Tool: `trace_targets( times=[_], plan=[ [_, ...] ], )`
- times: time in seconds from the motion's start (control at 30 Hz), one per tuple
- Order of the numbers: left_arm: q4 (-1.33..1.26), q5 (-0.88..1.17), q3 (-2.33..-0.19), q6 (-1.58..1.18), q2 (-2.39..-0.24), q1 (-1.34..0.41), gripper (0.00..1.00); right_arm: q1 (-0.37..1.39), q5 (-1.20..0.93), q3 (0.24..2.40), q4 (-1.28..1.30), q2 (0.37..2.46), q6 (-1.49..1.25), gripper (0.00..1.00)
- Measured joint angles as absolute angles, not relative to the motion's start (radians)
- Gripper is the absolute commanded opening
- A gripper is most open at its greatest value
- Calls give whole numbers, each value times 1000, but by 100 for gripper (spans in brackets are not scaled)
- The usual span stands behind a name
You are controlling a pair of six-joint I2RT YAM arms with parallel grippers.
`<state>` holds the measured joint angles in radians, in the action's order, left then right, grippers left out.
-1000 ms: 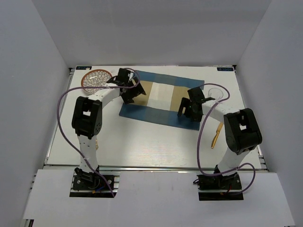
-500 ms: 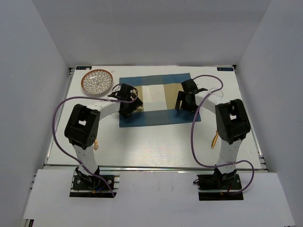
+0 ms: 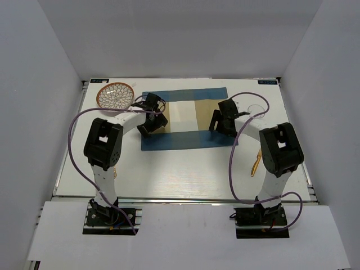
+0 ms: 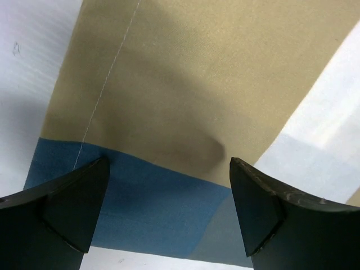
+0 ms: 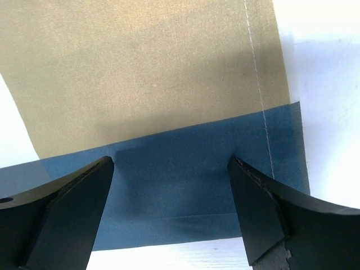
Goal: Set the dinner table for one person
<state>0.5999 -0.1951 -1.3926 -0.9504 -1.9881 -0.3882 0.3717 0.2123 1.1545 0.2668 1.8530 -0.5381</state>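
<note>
— Left wrist view: left fingers (image 4: 73, 202) spread wide, gripping nothing, poised over the placemat's (image 3: 185, 138) left end!
— Right fingers (image 5: 264, 208) gape too, empty, over its right end. The white tabletop (image 3: 185, 169) lies under the mat, just beside both.

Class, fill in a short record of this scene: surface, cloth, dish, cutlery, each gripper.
Surface: white dinner table
Cloth: blue-and-tan placemat, flat, toward the back
Dish: orange-rimmed patterned dish, back left, off the placemat
Cutlery: gold utensil, on the table's right side
Left gripper: open, over placemat's left end
Right gripper: open, over placemat's right end
</note>
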Motion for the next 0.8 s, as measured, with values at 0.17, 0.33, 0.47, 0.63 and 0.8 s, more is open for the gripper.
trace_targets(
  times=[0.17,0.33,0.47,0.63,0.8],
  plan=[
    [656,-215,-1478,-924,-2045,-386,98,382,204,1092,216,1813,-561,89],
    [712,-236,-1564,-907,-2100,-383,98,393,195,1063,200,1791,-578,89],
    [729,-245,-1586,-907,-2112,-381,98,398,196,1069,207,1794,-577,89],
    [673,-245,-1500,-918,-2056,-380,98,400,200,1108,249,1816,-577,89],
    [680,-245,-1455,-922,-2022,-373,98,400,200,1125,272,1822,-575,89]
  ],
)
